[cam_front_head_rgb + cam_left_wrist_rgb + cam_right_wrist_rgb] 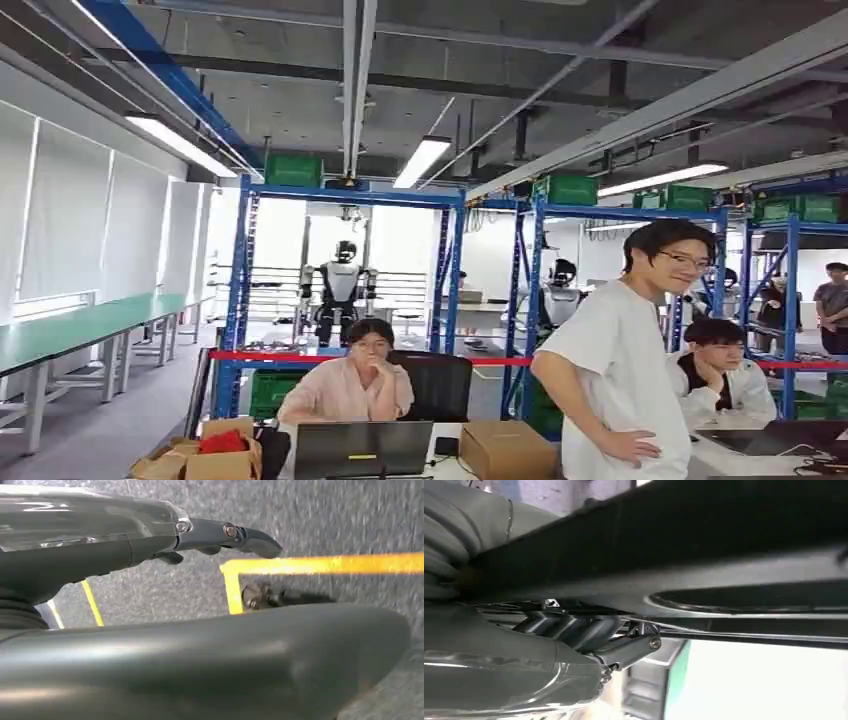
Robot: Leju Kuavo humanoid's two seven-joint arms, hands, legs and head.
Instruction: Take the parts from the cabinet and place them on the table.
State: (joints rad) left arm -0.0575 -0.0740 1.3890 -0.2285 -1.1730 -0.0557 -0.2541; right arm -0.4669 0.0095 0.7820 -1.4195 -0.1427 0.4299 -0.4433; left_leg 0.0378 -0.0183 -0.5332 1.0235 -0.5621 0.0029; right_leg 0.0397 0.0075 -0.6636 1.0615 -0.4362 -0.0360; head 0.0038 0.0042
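Left hand (100,550): holds nothing. One dark finger (235,534) reaches straight out, the others are loosely bent beside it, and the thick thumb lies apart from them.
Beyond the left fingertips: grey speckled floor (325,510) with a corner of yellow tape (325,564). A small dark metal object (255,596) lies just inside that corner, too blurred to name.
Right hand (524,670): its fingers (574,629) are bent together close against a long dark bar (674,540). I cannot tell whether they grip it or merely lie beside it.
Cabinet: blue racks (345,195) stand well ahead in the head view, with green crates (293,170) on their top shelves.
Parts: too distant to make out in the racks.
Surface (445,468): low in the head view, carrying a laptop (362,448) and a cardboard box (505,450).
People: a seated person (355,385) is behind the laptop, and a standing person (620,380) is beside the box.
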